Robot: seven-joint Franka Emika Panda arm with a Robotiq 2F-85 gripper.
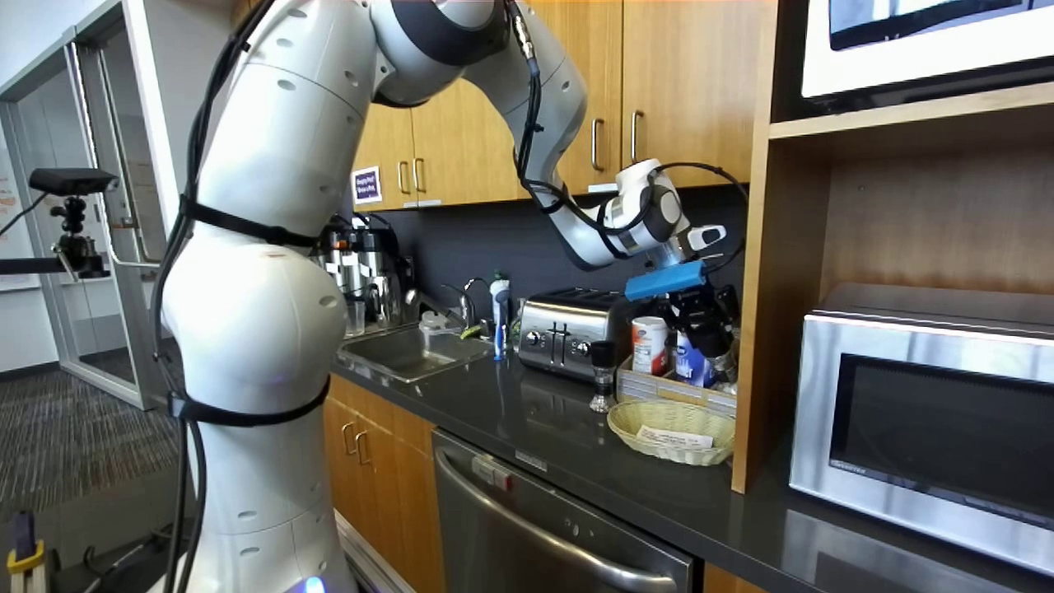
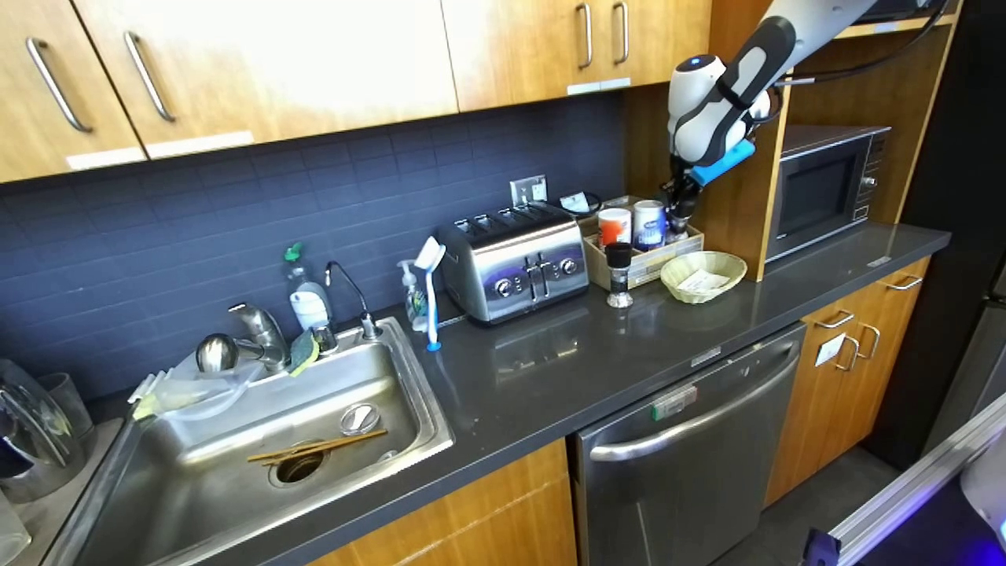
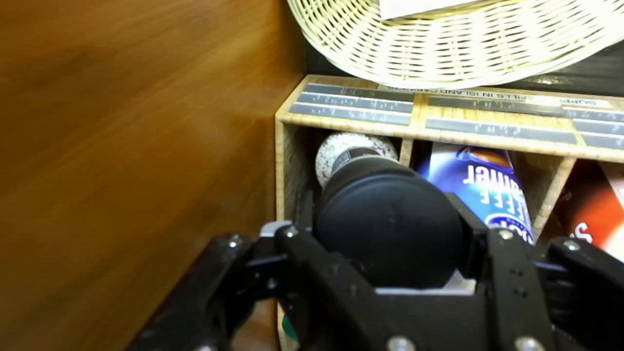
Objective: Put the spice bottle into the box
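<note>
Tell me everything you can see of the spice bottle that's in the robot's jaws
The spice bottle has a broad, rounded, plastic-looking black cap over a clear-looking lower part with what looks like a dark label and pale, flecked contents. The jaws grip it from both sides at the cap. It is held roughly upright, cap uppermost, its lower end seemingly inside the end compartment of the wooden box, beside the wooden panel. Whether it touches the compartment's floor is hidden.
</note>
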